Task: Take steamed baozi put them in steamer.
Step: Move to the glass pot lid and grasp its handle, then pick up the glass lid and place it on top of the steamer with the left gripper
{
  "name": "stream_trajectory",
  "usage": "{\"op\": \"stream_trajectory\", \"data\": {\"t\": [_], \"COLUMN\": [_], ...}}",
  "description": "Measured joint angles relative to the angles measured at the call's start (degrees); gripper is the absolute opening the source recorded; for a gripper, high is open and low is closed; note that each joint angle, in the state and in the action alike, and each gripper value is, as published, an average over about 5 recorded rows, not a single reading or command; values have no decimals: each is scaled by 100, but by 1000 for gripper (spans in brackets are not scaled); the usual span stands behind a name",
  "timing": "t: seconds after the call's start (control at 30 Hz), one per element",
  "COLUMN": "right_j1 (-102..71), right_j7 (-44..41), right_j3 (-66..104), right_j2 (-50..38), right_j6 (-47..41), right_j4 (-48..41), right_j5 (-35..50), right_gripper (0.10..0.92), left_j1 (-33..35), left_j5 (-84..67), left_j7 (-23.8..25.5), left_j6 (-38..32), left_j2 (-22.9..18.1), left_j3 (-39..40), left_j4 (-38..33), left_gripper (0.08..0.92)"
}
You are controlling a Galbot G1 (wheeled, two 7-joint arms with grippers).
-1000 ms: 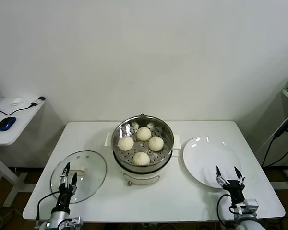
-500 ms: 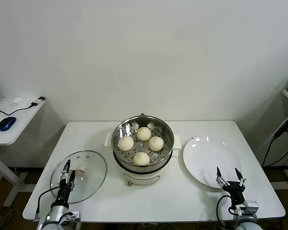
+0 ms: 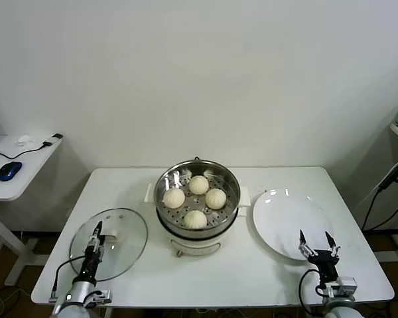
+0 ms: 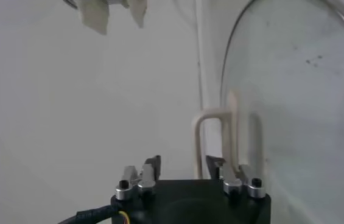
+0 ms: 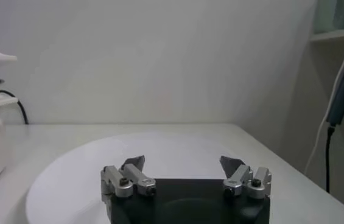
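Note:
The steamer (image 3: 233, 199), a shiny steel pot on a cream-white base, stands mid-table. Several steamed baozi lie on its perforated tray, among them one at the left (image 3: 174, 197), one at the back (image 3: 199, 185) and one at the front (image 3: 196, 219). My left gripper (image 3: 97, 230) (image 4: 184, 159) hovers over the near part of the glass lid (image 3: 123, 255), open with a narrowed gap and closing. The lid's white handle (image 4: 217, 131) is between its fingers. My right gripper (image 3: 314, 237) (image 5: 182, 161) stands wide open and empty at the near edge of the white plate (image 3: 285, 215).
The lid lies flat at the front left of the white table (image 3: 225, 271), the bare plate (image 5: 159, 149) at the right. A side desk (image 3: 16, 182) with a blue mouse (image 3: 8, 170) stands far left. A cable (image 3: 385, 189) hangs at the right.
The left gripper's fingers have drawn closer together and it has shifted slightly over the lid. The right gripper, the baozi and the steamer have not moved.

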Motion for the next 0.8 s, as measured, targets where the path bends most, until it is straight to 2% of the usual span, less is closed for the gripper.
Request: {"op": "stream_trajectory", "data": {"t": [0.4, 0.6, 0.8], "right_j1": [0, -62, -146], "right_j7": [-33, -158, -181], "right_j3": [-7, 6, 39], "right_j2": [-8, -81, -143], "right_j6": [-173, -310, -496], "right_j4": [129, 261, 445], "right_j5": [-145, -328, -513], "right_gripper": [823, 823, 823], "left_j1": [37, 247, 466], "left_j5": [-120, -478, -984], "left_j7": [22, 347, 970], "left_j6": [-38, 159, 572], "left_j2": [23, 139, 350], "left_j3": [-50, -154, -336], "left_j4": [-53, -696, -1701], "left_gripper": [160, 136, 136]}}
